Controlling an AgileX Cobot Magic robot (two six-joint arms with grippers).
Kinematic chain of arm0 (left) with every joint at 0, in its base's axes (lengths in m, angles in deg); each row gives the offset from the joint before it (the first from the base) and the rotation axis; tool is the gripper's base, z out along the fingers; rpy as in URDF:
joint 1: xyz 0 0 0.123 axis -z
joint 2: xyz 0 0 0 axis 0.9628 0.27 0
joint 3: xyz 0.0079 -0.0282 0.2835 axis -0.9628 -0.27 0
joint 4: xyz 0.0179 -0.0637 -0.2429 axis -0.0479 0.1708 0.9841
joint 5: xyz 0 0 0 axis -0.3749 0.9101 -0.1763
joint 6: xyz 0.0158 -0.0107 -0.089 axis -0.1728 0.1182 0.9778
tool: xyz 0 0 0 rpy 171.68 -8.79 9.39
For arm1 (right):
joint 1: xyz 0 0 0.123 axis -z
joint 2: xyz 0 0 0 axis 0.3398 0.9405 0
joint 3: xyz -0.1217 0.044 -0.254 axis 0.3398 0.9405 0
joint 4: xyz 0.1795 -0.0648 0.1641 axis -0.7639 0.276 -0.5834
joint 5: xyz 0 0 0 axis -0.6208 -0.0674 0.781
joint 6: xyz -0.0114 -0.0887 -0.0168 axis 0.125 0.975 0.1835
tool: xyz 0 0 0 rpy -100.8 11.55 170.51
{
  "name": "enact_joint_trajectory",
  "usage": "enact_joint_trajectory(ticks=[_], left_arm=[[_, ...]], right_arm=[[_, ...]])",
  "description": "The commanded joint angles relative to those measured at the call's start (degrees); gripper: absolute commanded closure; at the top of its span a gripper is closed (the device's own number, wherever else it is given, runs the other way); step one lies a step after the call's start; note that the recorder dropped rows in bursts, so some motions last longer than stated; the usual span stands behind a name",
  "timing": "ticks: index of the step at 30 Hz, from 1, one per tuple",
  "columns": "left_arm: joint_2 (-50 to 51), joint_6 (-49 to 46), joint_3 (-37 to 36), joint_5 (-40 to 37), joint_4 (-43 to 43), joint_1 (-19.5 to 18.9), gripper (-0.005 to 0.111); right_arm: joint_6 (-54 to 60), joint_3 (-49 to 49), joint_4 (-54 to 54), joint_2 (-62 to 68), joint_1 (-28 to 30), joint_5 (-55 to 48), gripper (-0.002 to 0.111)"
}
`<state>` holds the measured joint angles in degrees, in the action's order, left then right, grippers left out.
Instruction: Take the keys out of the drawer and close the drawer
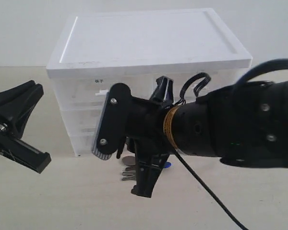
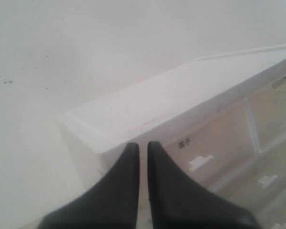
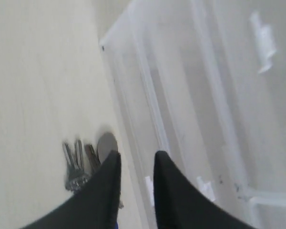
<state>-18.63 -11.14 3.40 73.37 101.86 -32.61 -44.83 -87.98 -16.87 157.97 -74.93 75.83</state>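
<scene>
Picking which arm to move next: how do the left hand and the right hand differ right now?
Gap: the left hand's fingers sit almost together, while the right hand's stand clearly apart.
Place: the left hand is off to one side of the drawer cabinet, while the right hand is at its front, well above the keys lying on the table.
Both are black and hold nothing.

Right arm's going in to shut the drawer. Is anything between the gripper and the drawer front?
Nothing visible does. The right gripper hangs in front of the clear drawer front with only open space between them. The keys lie on the table below the gripper, near the foot of the drawers.
</scene>
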Motion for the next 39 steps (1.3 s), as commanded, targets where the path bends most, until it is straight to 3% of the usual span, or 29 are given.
enact_joint_trajectory(ticks=[1,4,8,14,19,22,25,28,39], left_arm=[[-0.44,1.48,-0.32,3.14,7.95,0.16,0.102],[-0.44,8.43,-0.05,3.75,12.23,0.16,0.102],[-0.44,9.09,4.24,-5.02,13.16,-1.98,0.102],[-0.44,4.68,17.56,-26.86,10.97,-10.72,0.102],[1.35,6.23,27.52,-38.15,10.85,-19.19,0.102],[4.73,6.23,35.21,-54.35,8.8,-25.97,0.102],[9.55,6.23,43.18,-68.33,7.42,-29.85,0.102],[14.32,4.85,47.89,-74.4,7.42,-30.77,0.102],[20.35,3.43,50.83,-73.75,7.58,-30.09,0.102]], right_arm=[[-1.9,-0.21,1.58,-10.09,-4.76,-5.96,0.108],[-10.18,-0.61,6.76,-15.44,-1.98,-14.05,0.108],[-25.02,-1.96,10.59,-19.47,11.19,-15.63,0.108],[-27.38,-2.08,0.69,-20.02,33.01,-4.46,0.108],[-28.04,-2.08,-3.24,-18.87,44.84,0.69,0.108],[-29.31,-2.08,-8.15,-15.83,50.32,2.11,0.108],[-25.7,-2.08,-14.04,-12.15,51.45,4.21,0.108],[-22.53,-2.79,-17.18,-8.74,49.83,5.25,0.108],[-22.67,-4.26,-17.44,-3.63,45.78,12.62,0.108]])
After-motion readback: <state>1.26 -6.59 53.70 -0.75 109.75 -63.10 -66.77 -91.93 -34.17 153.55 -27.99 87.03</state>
